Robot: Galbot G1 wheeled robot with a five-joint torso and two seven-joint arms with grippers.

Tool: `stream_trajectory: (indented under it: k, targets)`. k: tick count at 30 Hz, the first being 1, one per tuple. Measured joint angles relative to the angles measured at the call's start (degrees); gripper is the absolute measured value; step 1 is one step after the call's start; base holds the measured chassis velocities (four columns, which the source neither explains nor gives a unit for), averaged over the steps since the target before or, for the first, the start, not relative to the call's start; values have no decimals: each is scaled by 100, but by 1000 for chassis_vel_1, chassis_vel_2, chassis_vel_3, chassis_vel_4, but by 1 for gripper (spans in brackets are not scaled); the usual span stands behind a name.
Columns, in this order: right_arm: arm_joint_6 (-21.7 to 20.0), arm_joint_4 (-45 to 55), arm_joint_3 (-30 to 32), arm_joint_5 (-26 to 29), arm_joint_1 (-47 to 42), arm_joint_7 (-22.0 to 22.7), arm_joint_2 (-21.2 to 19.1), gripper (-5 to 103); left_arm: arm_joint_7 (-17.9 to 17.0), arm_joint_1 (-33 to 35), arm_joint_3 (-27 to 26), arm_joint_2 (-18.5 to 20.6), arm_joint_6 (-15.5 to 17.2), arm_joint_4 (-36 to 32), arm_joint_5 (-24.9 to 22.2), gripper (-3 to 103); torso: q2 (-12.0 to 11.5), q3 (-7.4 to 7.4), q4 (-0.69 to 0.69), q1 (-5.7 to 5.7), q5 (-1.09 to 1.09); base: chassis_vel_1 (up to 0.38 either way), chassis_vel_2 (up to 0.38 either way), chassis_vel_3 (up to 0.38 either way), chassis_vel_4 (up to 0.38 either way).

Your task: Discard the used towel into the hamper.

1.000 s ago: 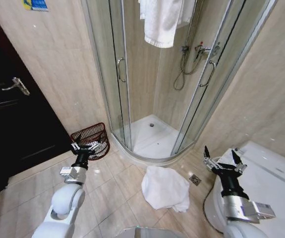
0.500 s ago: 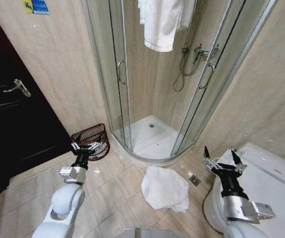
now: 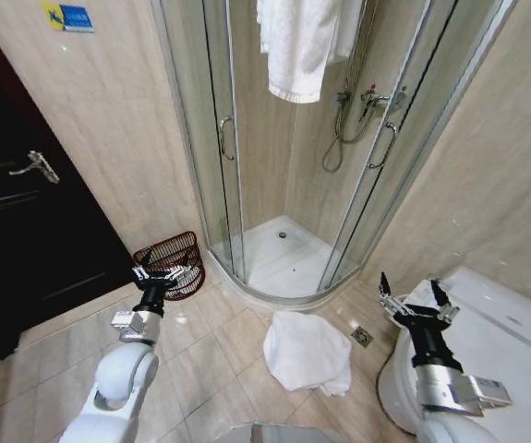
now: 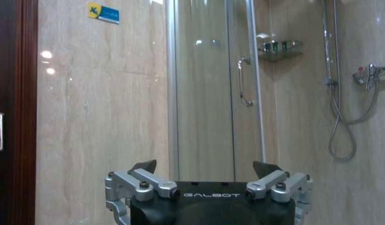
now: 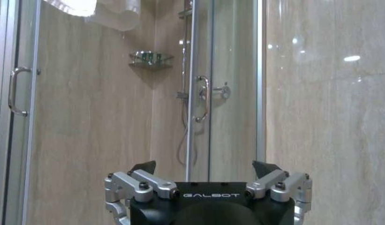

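so here we are on the bathroom floor (image 3: pixel 200 369), and the hamper (image 3: pixel 173 258) stands at the floor's far left edge, tucked into the corner where the tiled wall (image 3: pixel 108 120) meets the shower stall (image 3: pixel 283 240). we cannot tell what it holds; through the bars something whitish shows. the used towel (image 3: pixel 307 353) lies crumpled on the tiles just in front of the shower's curved base, well apart from the hamper. our left gripper (image 3: pixel 162 274) hangs right at the hamper's front, fingers spread apart and holding nothing. our right gripper (image 3: pixel 411 299) hovers at the floor's right side above the toilet (image 3: pixel 505 341), fingers wide apart too. another white towel (image 3: pixel 302 41) hangs inside the shower.
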Motion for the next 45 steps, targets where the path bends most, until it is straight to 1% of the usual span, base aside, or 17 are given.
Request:
stream_trajectory:
  k: [20,28,45]
  targets:
    - [-9,-4,-12,-51,8,-3,0,100,5,-27,-8,19,2,-23,-36,100,348,191,0,156,0,0,0,0,0]
    - [-4,-4,20,-48,-32,-1,0,100,8,14,73,-4,-11,-4,12,100,526,290,0,235,0,0,0,0,0]
    - [-43,36,22,-29,0,10,0,100,9,106,-14,26,-27,-80,-12,100,867,477,0,389,0,0,0,0,0]
